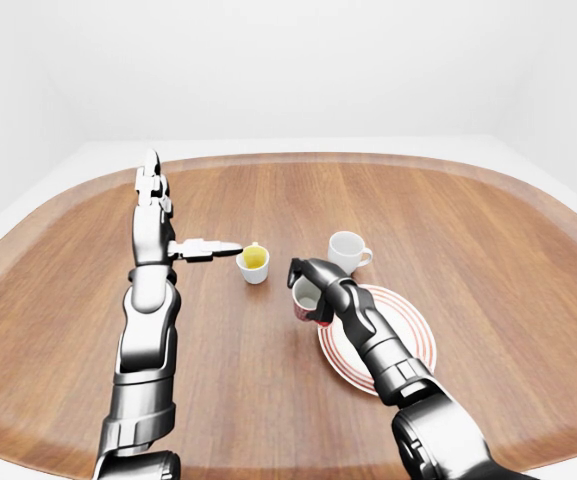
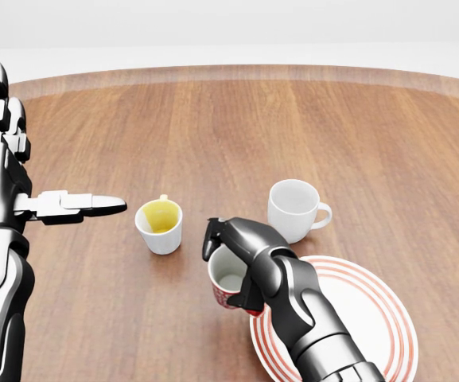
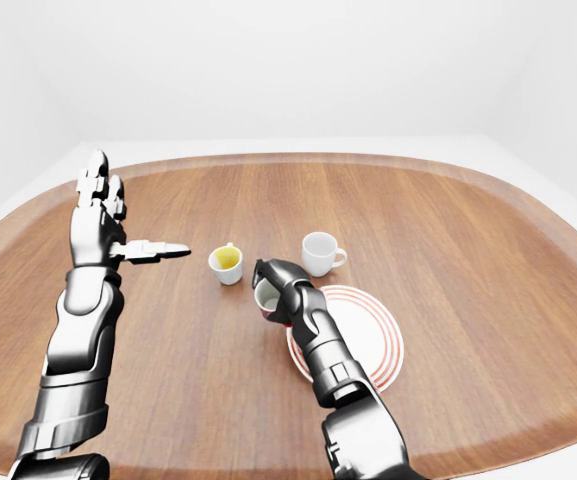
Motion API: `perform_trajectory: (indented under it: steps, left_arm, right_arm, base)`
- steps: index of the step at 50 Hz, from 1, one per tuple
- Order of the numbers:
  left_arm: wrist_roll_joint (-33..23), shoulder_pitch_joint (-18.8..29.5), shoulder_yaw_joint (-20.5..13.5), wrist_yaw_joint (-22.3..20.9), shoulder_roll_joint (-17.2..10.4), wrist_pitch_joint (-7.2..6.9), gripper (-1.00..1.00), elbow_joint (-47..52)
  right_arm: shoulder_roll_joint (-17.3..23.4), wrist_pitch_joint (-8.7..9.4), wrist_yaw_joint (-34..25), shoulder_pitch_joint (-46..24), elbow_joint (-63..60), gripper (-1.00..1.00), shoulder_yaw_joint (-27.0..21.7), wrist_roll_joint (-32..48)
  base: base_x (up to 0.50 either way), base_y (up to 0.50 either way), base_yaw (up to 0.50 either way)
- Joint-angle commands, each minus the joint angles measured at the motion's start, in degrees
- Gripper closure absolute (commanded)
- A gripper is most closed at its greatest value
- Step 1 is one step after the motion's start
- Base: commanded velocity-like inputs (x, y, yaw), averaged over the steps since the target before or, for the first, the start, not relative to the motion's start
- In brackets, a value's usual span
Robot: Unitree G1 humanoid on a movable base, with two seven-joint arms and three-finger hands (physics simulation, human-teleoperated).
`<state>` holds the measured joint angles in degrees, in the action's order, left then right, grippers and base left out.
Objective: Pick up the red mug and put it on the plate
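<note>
The red mug [image 2: 227, 301], white inside, is held in my right hand [image 2: 231, 269], whose fingers close round its rim and side. It hangs tilted slightly, just over the left rim of the white plate with red rings [image 2: 388, 306] at the lower right of the head view. My forearm covers part of the plate's left side. At the left edge my left hand [image 2: 6, 171] is raised and open, palm empty, thumb pointing right toward the small cups.
A white mug [image 2: 293, 208] with its handle to the right stands just above the plate. A small white cup with yellow inside [image 2: 159, 224] stands left of the red mug. The rectangular wooden table [image 2: 237, 127] stretches toward the top of the view.
</note>
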<state>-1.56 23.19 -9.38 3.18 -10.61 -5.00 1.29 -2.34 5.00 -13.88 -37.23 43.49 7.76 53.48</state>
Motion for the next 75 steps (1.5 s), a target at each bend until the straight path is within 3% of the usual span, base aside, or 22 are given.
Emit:
perform_trajectory:
  steps: [1,20,75]
  left_arm:
    - [-0.1,-0.2,0.0,0.0,0.1,0.0,-1.0,0.3]
    - [-0.3,-0.3,0.1,0.0,0.2,0.0,-1.0,1.2]
    - [-1.3,0.0,0.8,0.2,0.8,0.0,-1.0,-0.2]
  right_arm:
    - [2.2,0.0,-1.0,3.0,-4.1,1.0,-1.0,0.6]
    - [5.2,0.0,-2.2,7.8,-8.5,1.0,-2.4,0.4]
    - [12.8,0.0,1.1,11.0,-3.9,1.0,-6.7,-4.6]
  base:
    - [0.0,0.0,0.0]
    - [0.0,0.0,0.0]
    - [0.0,0.0,0.0]
